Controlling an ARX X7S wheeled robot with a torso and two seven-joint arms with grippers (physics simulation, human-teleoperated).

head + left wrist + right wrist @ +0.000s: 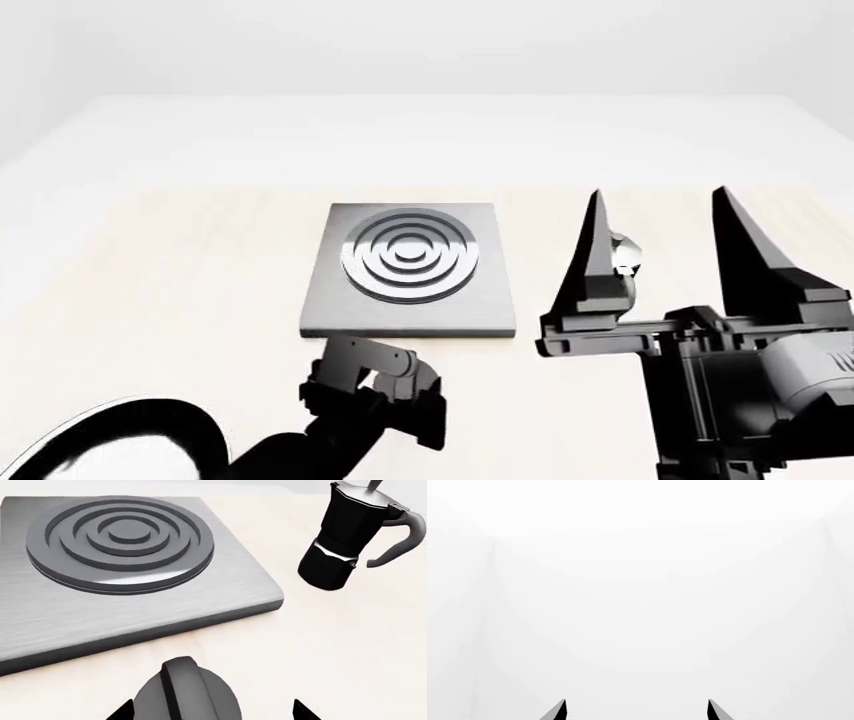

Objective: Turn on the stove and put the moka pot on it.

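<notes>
The stove (133,585) is a grey square plate with a ringed burner (120,540); in the head view the stove (410,270) lies at the table's middle. Its round knob (190,692) sits in front of the plate, between the tips of my left gripper (210,712), which is open and apart from it on both sides. In the head view my left gripper (367,375) covers the knob. The moka pot (347,540) stands upright to the right of the stove. My right gripper (661,235) is raised, open and empty, hiding part of the moka pot (621,250). The right wrist view has only my right gripper (637,710) against white.
A black frying pan (120,440) shows at the near left corner of the head view. The light wooden table (160,260) reaches back to a white wall.
</notes>
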